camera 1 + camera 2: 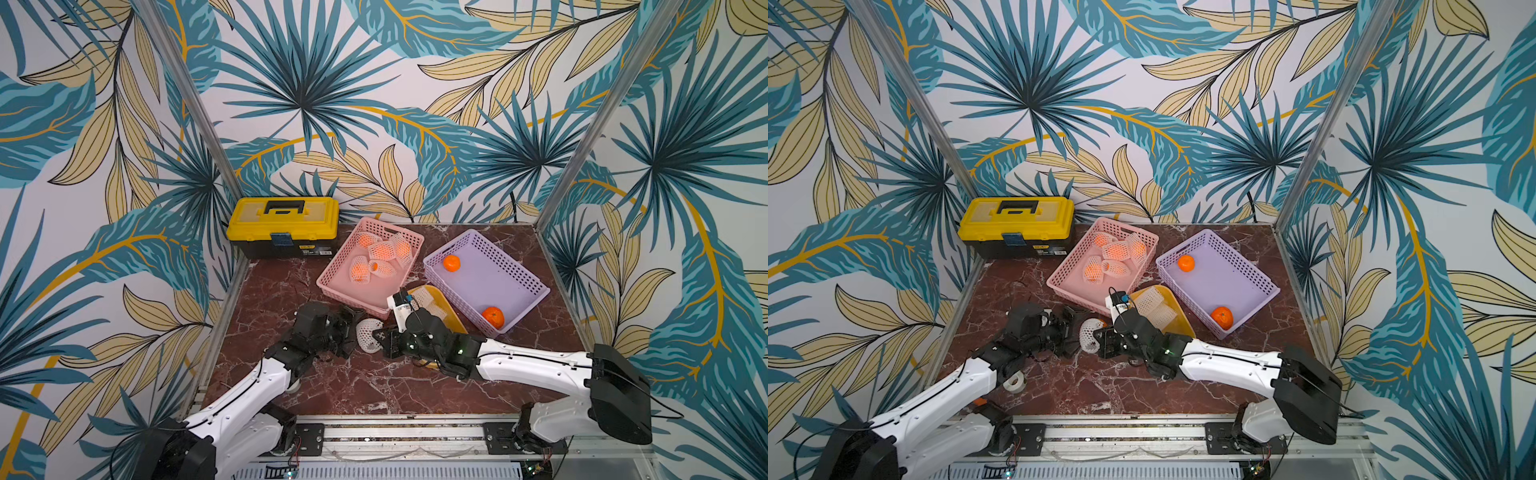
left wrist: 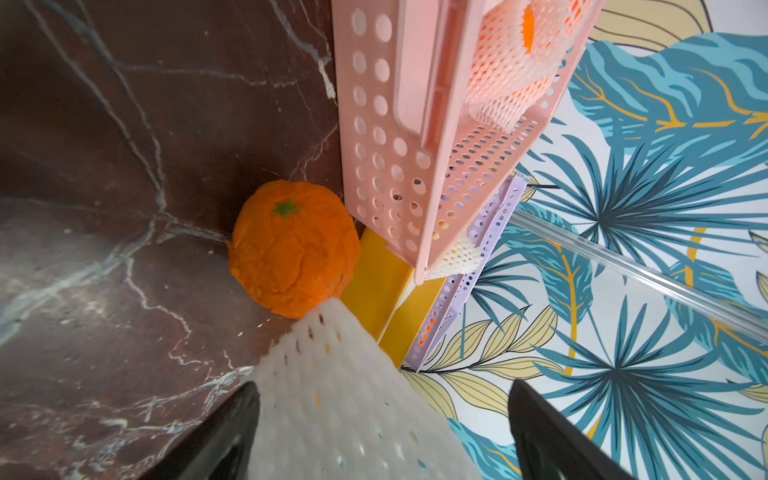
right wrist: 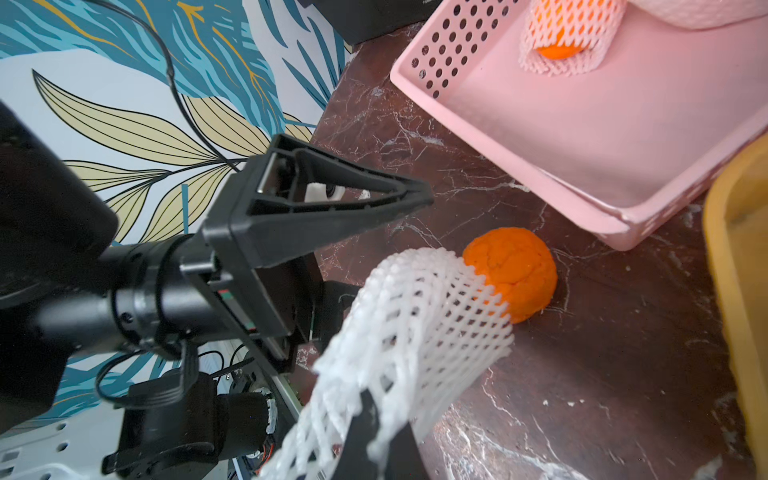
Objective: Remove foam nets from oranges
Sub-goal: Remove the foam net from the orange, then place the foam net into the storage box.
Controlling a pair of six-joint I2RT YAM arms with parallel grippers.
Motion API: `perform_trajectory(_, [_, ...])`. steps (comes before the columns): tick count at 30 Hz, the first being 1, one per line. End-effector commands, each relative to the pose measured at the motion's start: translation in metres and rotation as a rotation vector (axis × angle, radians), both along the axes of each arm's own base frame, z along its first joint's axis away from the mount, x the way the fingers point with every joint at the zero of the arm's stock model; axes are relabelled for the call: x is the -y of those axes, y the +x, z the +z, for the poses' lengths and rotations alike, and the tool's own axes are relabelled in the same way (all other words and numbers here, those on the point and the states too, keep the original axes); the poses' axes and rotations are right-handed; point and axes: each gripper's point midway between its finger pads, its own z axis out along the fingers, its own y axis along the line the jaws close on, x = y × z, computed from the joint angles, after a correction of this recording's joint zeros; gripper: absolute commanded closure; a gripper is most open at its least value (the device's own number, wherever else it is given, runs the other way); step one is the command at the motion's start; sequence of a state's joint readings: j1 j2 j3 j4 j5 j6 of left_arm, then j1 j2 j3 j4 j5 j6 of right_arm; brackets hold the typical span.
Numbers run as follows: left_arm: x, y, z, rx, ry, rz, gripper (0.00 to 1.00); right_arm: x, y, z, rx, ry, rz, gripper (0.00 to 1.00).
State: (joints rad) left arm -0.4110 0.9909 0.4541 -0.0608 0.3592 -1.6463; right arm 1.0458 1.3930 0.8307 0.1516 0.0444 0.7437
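Observation:
A white foam net hangs stretched and empty over the marble table between my two grippers. My right gripper is shut on one end of this net. My left gripper is open, and the net's other end lies loose between its fingers. A bare orange rests on the table beside the net's mouth, near the corner of the pink basket. In a top view only a sliver of this orange shows. Several oranges still in nets lie in the pink basket.
A purple basket at the right holds two bare oranges. A yellow tray with empty nets sits between the baskets. A yellow toolbox stands at the back left. A white tape roll lies under my left arm.

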Motion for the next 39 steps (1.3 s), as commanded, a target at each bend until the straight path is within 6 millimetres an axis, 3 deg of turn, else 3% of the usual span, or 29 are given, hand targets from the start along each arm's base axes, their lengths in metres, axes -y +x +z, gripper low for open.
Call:
perform_trajectory(1, [0.001, 0.005, 0.019, 0.054, 0.02, -0.045, 0.03, 0.023, -0.003, 0.001, 0.032, -0.042, -0.026, 1.0])
perform_trajectory(10, [0.002, 0.011, 0.044, 0.154, 0.151, -0.156, 0.0, 0.116, 0.015, 0.046, 0.162, -0.077, -0.242, 1.0])
perform_trajectory(13, [-0.001, 0.01, 0.044, 0.17, 0.244, -0.214, 0.0, 0.152, 0.034, 0.059, 0.16, -0.097, -0.334, 1.0])
perform_trajectory(17, [-0.002, 0.007, 0.044, 0.182, 0.327, -0.296, 0.0, 0.202, 0.075, 0.075, 0.109, -0.08, -0.473, 1.0])
perform_trajectory(20, [-0.005, 0.004, 0.04, 0.179, 0.374, -0.332, 0.0, 0.226, 0.106, 0.094, 0.118, -0.032, -0.548, 1.0])
perform_trajectory(22, [-0.008, 0.002, 0.033, 0.163, 0.402, -0.34, 0.0, 0.226, 0.12, 0.111, 0.167, -0.006, -0.55, 1.0])
perform_trajectory(24, [-0.011, 0.001, 0.024, 0.14, 0.42, -0.34, 0.0, 0.214, 0.126, 0.122, 0.194, 0.008, -0.491, 1.0])
perform_trajectory(28, [-0.013, -0.003, 0.007, 0.09, 0.439, -0.346, 0.0, 0.185, 0.125, 0.115, 0.138, 0.046, -0.341, 1.0])
perform_trajectory(33, [-0.009, -0.004, -0.006, 0.056, 0.455, -0.37, 0.0, 0.169, 0.101, 0.073, 0.002, 0.047, -0.219, 1.0])
perform_trajectory(39, [0.0, -0.001, -0.018, 0.035, 0.461, -0.409, 0.0, 0.17, 0.073, 0.001, -0.152, 0.002, -0.166, 0.99])
